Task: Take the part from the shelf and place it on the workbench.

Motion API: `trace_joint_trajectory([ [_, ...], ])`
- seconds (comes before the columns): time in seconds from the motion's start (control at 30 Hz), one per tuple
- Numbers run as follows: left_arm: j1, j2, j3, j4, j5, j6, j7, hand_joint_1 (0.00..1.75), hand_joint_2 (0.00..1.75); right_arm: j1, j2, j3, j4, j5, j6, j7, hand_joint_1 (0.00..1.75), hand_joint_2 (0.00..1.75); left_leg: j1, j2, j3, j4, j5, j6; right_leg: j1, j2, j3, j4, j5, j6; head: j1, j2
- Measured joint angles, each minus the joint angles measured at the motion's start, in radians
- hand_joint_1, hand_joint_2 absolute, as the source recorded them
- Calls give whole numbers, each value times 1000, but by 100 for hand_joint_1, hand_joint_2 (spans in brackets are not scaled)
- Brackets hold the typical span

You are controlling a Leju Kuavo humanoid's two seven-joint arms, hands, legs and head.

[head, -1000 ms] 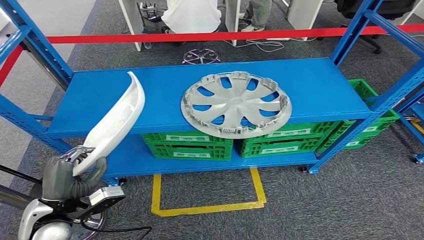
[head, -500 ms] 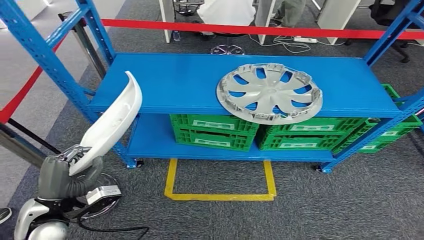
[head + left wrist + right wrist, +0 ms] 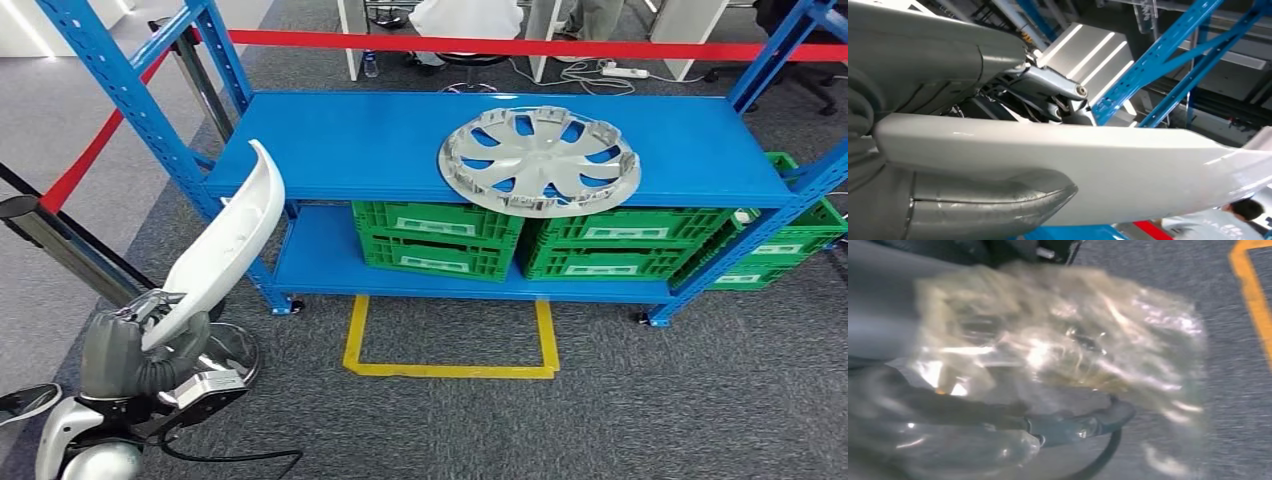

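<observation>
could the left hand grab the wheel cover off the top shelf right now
Probably not. The left hand already grips the long white part, and the wheel cover lies well off to the robot's right on the blue shelf.

1. We saw a grey carpet floor [image 3: 700, 400] with a yellow tape outline [image 3: 450, 345] in front of a blue steel shelf [image 3: 360, 145].
2. We noted green crates [image 3: 440, 240] on its lower level.
3. We saw a red barrier tape [image 3: 500, 45] behind, with white desk legs [image 3: 350, 40] and cables [image 3: 560, 75] beyond.
</observation>
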Motion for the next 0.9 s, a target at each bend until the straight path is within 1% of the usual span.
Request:
trace_joint_trajectory([
  [0.03, 0, 0, 0, 0, 1, -2, 0, 175, 175, 0, 0, -1, 0, 1, 0, 0, 0, 0, 2, 1, -11, 54, -57, -5, 1, -4, -14, 1, 11, -4, -2, 0],
  [0.07, 0, 0, 0, 1, 2, -6, 0, 175, 175, 1, 0, -1, 0, 2, 0, 0, 0, 0, 4, 1, -20, 119, -107, -9, 1, -7, -28, 3, 22, -6, -4, 0],
  [0.1, 0, 1, 1, 1, 3, -9, 1, 175, 175, 1, 0, -1, 0, 3, 0, 0, 0, 0, 6, 1, -25, 180, -132, -13, 1, -9, -41, 7, 33, -5, -4, 0],
  [0.13, 0, 1, 1, 1, 4, -11, 1, 175, 175, 1, 0, -1, 0, 3, 0, 0, 0, 0, 7, 1, -22, 220, -130, -15, 1, -12, -57, 13, 43, -3, -4, 0],
  [0.17, 0, 1, 1, 1, 4, -13, 2, 175, 175, 1, 0, -1, 0, 4, 1, 0, 0, 0, 7, 1, -7, 233, -106, -16, 1, -14, -74, 21, 53, -1, -4, 0],
  [0.2, 0, 1, 1, 1, 4, -14, 2, 175, 175, 1, 1, -2, 1, 6, 1, 0, 0, 0, 7, 2, 24, 209, -73, -16, 1, -15, -92, 30, 61, 1, -4, 0],
  [0.23, -1, 1, 1, 1, 4, -15, 2, 175, 175, 1, 1, -2, 1, 6, 1, 0, 0, 0, 8, 2, 69, 156, -50, -14, 0, -16, -110, 40, 67, 5, -4, 0],
  [0.27, -2, 1, 1, 2, 3, -16, 3, 175, 175, 1, 2, -2, 1, 7, 1, -1, 0, 0, 7, 2, 121, 83, -44, -11, 2, -16, -125, 51, 72, 8, -4, 0],
  [0.3, -3, 1, 1, 2, 3, -19, 3, 175, 175, 1, 2, -2, 1, 8, 1, -1, 0, 0, 6, 2, 167, 14, -54, -7, 3, -16, -136, 60, 77, 13, -4, 0],
  [0.33, -5, 1, 2, 2, 2, -21, 4, 175, 175, 2, 2, -2, 1, 9, 1, -1, 0, 0, 5, 2, 197, -36, -69, -2, 4, -16, -145, 67, 83, 17, -5, 0],
  [0.37, -6, 1, 2, 2, 2, -23, 5, 175, 175, 2, 2, -3, 1, 9, 1, -1, 0, 0, 3, 2, 210, -64, -80, 2, 5, -16, -152, 71, 90, 22, -4, 0],
  [0.4, -7, 1, 3, 2, 2, -25, 7, 175, 175, 4, 2, -5, 2, 10, 0, -1, 0, 0, 4, 2, 205, -74, -81, 9, 5, -15, -158, 72, 98, 28, -4, 0],
  [0.43, -7, 0, 3, 3, 2, -27, 8, 175, 175, 6, 2, -7, 4, 10, 0, -2, 0, 0, 5, 4, 196, -76, -74, 15, 4, -13, -166, 76, 95, 33, -4, 0],
  [0.47, -8, 0, 4, 4, 2, -28, 8, 175, 175, 9, 2, -9, 5, 10, -1, -2, 0, 0, 7, 5, 184, -78, -65, 24, 4, -10, -178, 89, 75, 39, -3, 0],
  [0.5, -9, 0, 4, 5, 2, -29, 9, 175, 175, 12, 2, -10, 7, 10, -1, -2, 0, 0, 9, 7, 171, -80, -53, 32, 2, -6, -191, 118, 38, 45, -1, 0],
  [0.53, -9, 0, 4, 5, 2, -30, 10, 175, 175, 13, 3, -11, 8, 10, -1, -2, 0, 0, 9, 8, 159, -80, -43, 37, -1, -3, -206, 166, -13, 49, 1, 0],
  [0.57, -9, 0, 5, 6, 2, -30, 10, 175, 175, 14, 3, -11, 8, 10, -1, -2, 0, 0, 7, 8, 146, -79, -32, 40, -2, -1, -221, 228, -60, 53, 3, 0],
  [0.6, -9, 0, 6, 7, 2, -30, 10, 175, 175, 15, 3, -11, 9, 10, -1, -2, 0, 0, 6, 9, 132, -78, -22, 40, -4, 0, -230, 289, -88, 56, 4, 0],
  [0.63, -9, 0, 6, 8, 2, -30, 11, 175, 175, 15, 3, -11, 9, 10, -2, -2, 0, 0, 5, 9, 117, -76, -11, 39, -4, 1, -230, 333, -92, 58, 4, 0],
  [0.67, -9, 0, 7, 10, 2, -30, 11, 175, 175, 15, 3, -11, 9, 10, -2, -2, 0, 0, 5, 9, 103, -75, 0, 38, -4, 1, -218, 348, -72, 58, 4, 0],
  [0.7, -9, 0, 7, 11, 2, -30, 11, 175, 175, 15, 3, -11, 9, 10, -2, -2, 0, 0, 4, 9, 90, -74, 10, 37, -4, 2, -191, 329, -39, 57, 4, 0],
  [0.73, -9, 0, 7, 11, 3, -31, 12, 175, 175, 14, 3, -11, 9, 10, -2, -2, 0, 0, 4, 8, 78, -73, 19, 34, -4, 4, -147, 276, -8, 54, 4, 0],
  [0.77, -9, 0, 7, 12, 4, -31, 12, 175, 175, 13, 3, -11, 9, 10, -2, -2, 0, 0, 3, 7, 69, -72, 28, 31, -3, 6, -89, 200, 6, 50, 4, 0],
  [0.8, -10, 0, 7, 12, 5, -32, 12, 175, 175, 11, 3, -12, 9, 10, -2, -2, 0, 0, 1, 7, 62, -71, 38, 26, -2, 8, -33, 117, 4, 46, 4, 0],
  [0.83, -11, 0, 7, 12, 7, -33, 12, 175, 175, 10, 3, -13, 10, 10, -2, -3, 0, 0, 0, 6, 56, -70, 49, 21, -1, 11, 9, 51, -5, 44, 3, 0],
  [0.87, -12, 0, 8, 13, 7, -34, 12, 175, 175, 10, 3, -15, 10, 10, -2, -3, 0, 0, 0, 7, 50, -71, 60, 16, 1, 12, 31, 12, -15, 42, 3, 0],
  [0.9, -13, 0, 8, 13, 8, -36, 12, 175, 175, 10, 3, -16, 10, 10, -1, -4, 0, 0, 0, 6, 46, -72, 71, 10, 2, 12, 30, -2, -15, 39, 3, 0],
])
